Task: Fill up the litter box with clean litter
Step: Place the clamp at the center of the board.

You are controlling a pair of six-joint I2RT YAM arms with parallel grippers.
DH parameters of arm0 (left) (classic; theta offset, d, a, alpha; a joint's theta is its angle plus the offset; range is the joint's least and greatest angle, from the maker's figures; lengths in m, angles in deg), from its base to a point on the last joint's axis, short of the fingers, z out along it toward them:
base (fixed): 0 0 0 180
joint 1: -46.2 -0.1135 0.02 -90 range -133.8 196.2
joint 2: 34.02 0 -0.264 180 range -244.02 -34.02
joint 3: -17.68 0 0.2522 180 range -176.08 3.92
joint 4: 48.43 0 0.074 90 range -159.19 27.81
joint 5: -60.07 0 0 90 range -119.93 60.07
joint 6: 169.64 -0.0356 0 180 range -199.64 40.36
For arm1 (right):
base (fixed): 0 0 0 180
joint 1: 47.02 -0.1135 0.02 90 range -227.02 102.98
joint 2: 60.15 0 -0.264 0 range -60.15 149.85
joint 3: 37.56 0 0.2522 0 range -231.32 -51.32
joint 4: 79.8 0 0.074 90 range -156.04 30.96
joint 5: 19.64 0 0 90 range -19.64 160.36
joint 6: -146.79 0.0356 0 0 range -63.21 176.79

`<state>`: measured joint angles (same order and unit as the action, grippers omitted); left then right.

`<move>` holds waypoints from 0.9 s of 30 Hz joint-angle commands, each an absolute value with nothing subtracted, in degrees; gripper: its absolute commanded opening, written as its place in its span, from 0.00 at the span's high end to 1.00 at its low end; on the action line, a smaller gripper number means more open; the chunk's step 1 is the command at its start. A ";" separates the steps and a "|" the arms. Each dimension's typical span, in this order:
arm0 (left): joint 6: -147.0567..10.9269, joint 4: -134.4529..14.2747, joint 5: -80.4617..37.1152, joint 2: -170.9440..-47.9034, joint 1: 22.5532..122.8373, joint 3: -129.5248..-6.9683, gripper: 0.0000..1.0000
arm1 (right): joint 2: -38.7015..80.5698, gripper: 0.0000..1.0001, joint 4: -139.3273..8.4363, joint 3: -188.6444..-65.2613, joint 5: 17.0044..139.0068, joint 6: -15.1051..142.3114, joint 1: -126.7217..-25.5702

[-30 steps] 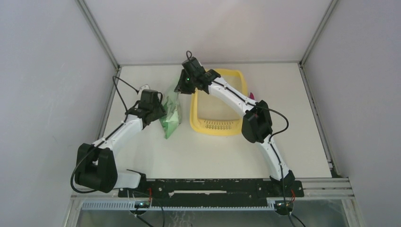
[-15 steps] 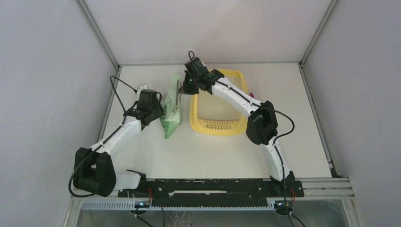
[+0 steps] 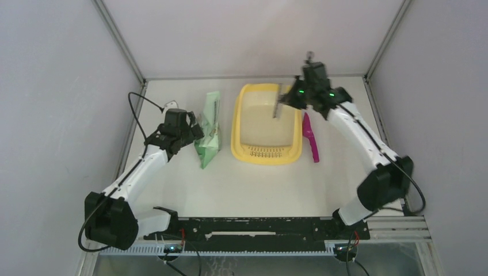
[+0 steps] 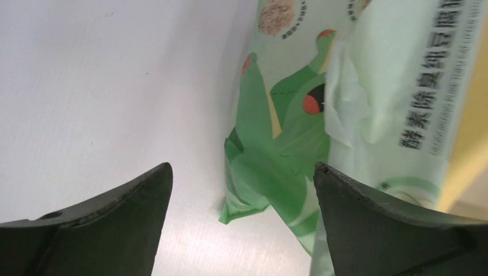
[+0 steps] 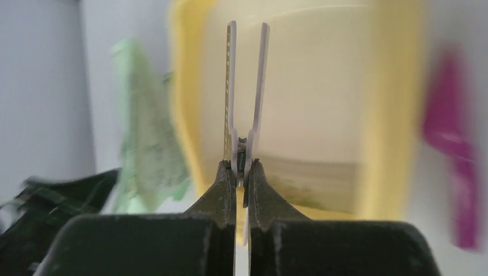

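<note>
Grey walls are seen around a white table, on which the yellow litter box is set toward the far middle, with a light green printed bag laid just beside its left rim and a magenta scoop to its right. The right gripper is clamped on a slim two-bladed clip, which is held above the box's far right part. The left gripper is spread wide at the bag's left edge, and nothing is gripped by it.

White-shelled arms with black joints, black cables, green lights.
</note>
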<state>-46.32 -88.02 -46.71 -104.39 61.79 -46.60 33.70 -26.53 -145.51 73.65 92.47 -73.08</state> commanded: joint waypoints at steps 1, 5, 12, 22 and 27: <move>-48.67 -87.90 -42.51 -98.35 61.62 -51.97 0.01 | 20.78 1.00 -28.50 -130.82 72.31 87.37 -59.69; -47.80 -87.68 -38.70 -96.69 60.22 -52.85 0.00 | 18.57 1.00 -28.49 -123.86 73.78 86.02 -50.16; -46.46 -88.73 -33.71 -99.91 59.39 -54.26 0.00 | 27.54 1.00 -33.18 -116.44 71.58 87.58 -45.99; -46.59 -88.05 -34.63 -99.97 59.38 -52.22 0.00 | 32.45 1.00 -36.11 -112.38 67.18 87.61 -43.55; -47.33 -87.94 -34.99 -100.20 59.38 -52.15 0.00 | 28.84 1.00 -36.00 -111.48 63.64 86.41 -39.93</move>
<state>-46.65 -89.33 -35.28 -100.45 59.60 -51.19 33.04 -34.08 -111.41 67.71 87.92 -43.07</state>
